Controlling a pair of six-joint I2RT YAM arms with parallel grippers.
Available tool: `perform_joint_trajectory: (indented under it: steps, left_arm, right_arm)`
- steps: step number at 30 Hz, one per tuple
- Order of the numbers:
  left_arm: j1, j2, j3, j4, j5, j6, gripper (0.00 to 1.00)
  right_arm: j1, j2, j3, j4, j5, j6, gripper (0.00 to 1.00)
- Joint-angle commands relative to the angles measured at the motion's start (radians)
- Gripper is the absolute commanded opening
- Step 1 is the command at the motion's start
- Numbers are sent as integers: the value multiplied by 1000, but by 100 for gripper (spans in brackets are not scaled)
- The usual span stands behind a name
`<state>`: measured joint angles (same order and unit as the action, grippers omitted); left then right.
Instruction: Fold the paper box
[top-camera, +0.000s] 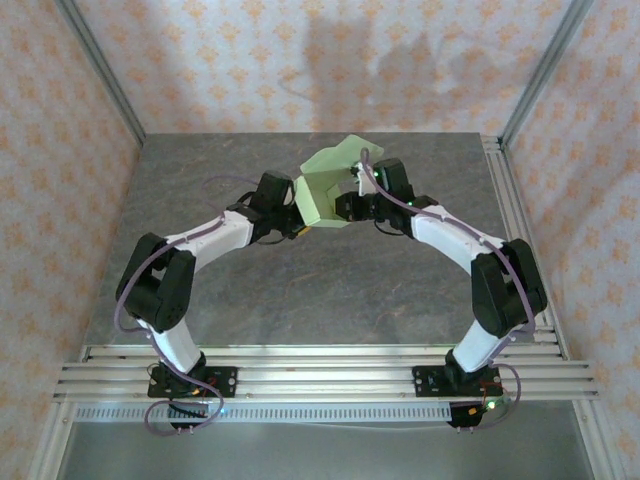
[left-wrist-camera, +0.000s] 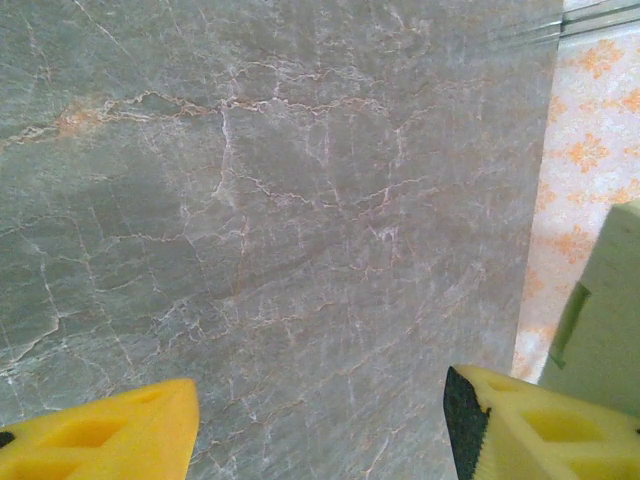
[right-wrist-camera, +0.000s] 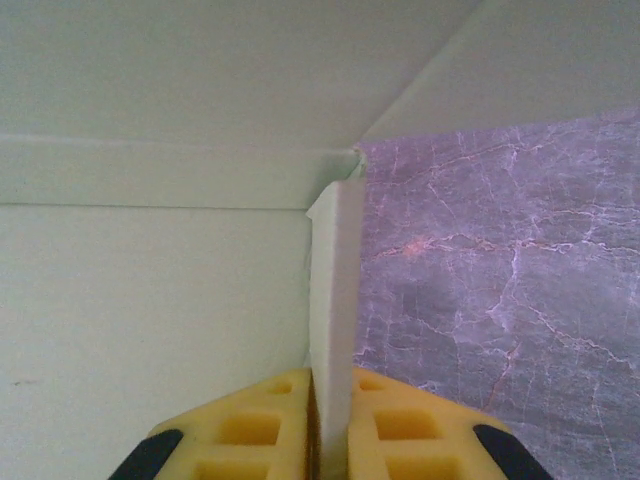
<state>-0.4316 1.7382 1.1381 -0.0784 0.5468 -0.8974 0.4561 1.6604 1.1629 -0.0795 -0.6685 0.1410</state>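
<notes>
Tightly, paper box (right-wrist-camera: 150, 300) between right fingers (right-wrist-camera: 250, 432)

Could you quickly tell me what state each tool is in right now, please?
Left tool: open, holding nothing.
Right tool: closed on a flap of the box.

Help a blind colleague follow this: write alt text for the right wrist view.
The yellow-tipped right gripper is shut on a thin flap of the pale green paper box, seen edge-on. The box's flat panels cover the left and top of the picture, and the grey veined table lies to the right.
</notes>
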Motion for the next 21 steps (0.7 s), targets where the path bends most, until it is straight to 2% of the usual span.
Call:
perform_joint_trajectory:
  steps: [1, 7, 11, 15, 21]
  left_arm:
    - [-26, 10, 51, 63, 50, -25, 67]
    - [-28, 20, 75, 72, 54, -39, 66]
    - [-27, 10, 76, 51, 38, -24, 66]
    - [-11, -4, 38, 12, 5, 14, 67]
    - [40, -34, -91, 46, -7, 13, 68]
  right_arm:
    - [55, 15, 23, -20, 25, -35, 14]
    - [102, 47, 66, -124, 118, -121, 14]
    - [104, 22, 49, -100, 130, -114, 14]
    - [86, -16, 37, -71, 133, -97, 14]
    - [20, -63, -4, -31, 98, -65, 13]
